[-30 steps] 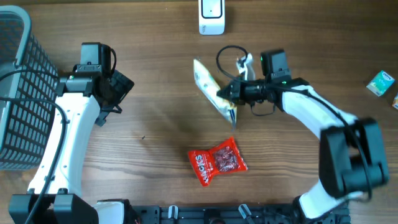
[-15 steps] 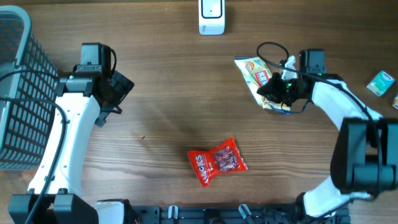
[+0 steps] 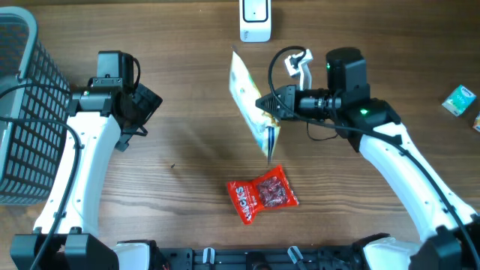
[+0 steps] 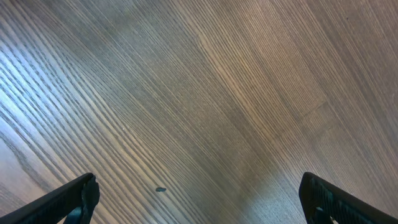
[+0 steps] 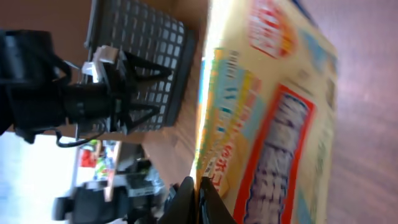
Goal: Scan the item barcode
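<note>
At the far left we see a grey wire basket [image 3: 16, 112] at the table's [image 3: 195, 157] edge, and just beside it the left arm, whose left gripper [image 3: 144, 109] hangs over bare wood. In its own wrist view the two dark fingers [image 4: 78, 198] stand at opposite bottom corners with only wood grain between them, so we read its jaws as spread wide and holding nothing. Moving toward the middle, a white scanner [image 3: 255, 20] sits at the far edge of the table. Just in front of it is the item, a pale yellow snack packet [image 3: 250, 94], which from above we see almost edge-on and slanted, its upper end near the scanner and its lower end pointing at a red candy bag [image 3: 262, 196] lying flat nearer the robot's base. The right gripper [image 3: 270, 103] reaches in from the right with its jaws closed on the packet's edge. In the right wrist view the printed face of the packet fills about a third of the picture, pinched between the fingertips at the bottom. We cannot make out a barcode on it. Far to the right, right beside another small box at the picture's edge, lies a small green box [image 3: 458, 99].
</note>
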Robot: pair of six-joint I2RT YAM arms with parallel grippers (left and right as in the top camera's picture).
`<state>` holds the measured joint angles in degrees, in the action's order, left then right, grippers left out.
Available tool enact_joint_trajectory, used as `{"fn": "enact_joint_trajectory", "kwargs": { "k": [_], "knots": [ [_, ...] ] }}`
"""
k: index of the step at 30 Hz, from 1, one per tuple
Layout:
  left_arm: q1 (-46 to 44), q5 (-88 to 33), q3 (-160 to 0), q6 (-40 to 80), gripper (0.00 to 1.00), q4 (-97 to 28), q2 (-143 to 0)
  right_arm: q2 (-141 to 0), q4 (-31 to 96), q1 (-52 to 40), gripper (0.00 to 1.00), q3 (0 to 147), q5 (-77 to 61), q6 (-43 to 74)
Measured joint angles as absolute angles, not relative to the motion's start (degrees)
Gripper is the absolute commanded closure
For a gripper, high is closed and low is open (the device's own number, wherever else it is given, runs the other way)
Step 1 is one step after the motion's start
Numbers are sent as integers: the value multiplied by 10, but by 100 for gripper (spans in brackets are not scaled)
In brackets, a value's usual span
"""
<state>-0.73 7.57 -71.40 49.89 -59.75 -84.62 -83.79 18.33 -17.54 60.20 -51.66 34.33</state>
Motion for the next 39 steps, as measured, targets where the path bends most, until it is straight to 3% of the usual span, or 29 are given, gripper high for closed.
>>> {"fn": "enact_joint_trajectory", "kwargs": {
  "k": [12,16,22,23,24,25,29,31,35,39],
  "knots": [
    [-7,74,-714,499,0,-597,-845,-1006,-37,-184,96,505,-606,461],
    [-7,74,-714,499,0,-600,-845,-1007,-10,-93,96,505,-547,435],
    [-7,74,-714,499,0,-597,-844,-1007,163,-1,95,507,-347,316],
    [-7,74,-714,499,0,-595,-844,-1007,177,5,92,507,-316,302],
    [-7,74,-714,499,0,-595,-844,-1007,190,12,80,508,-286,287],
    [-7,74,-714,499,0,-595,-844,-1007,210,21,62,509,-255,273],
    [-7,74,-714,499,0,-595,-844,-1009,327,45,27,559,-194,227],
    [-7,74,-714,499,0,-595,-844,-1009,393,46,2,625,-183,203],
    [-7,74,-714,499,0,-595,-844,-1009,464,46,0,728,-245,129],
    [-7,74,-714,499,0,-595,-844,-1009,464,32,0,723,-306,75]
  ]
}}
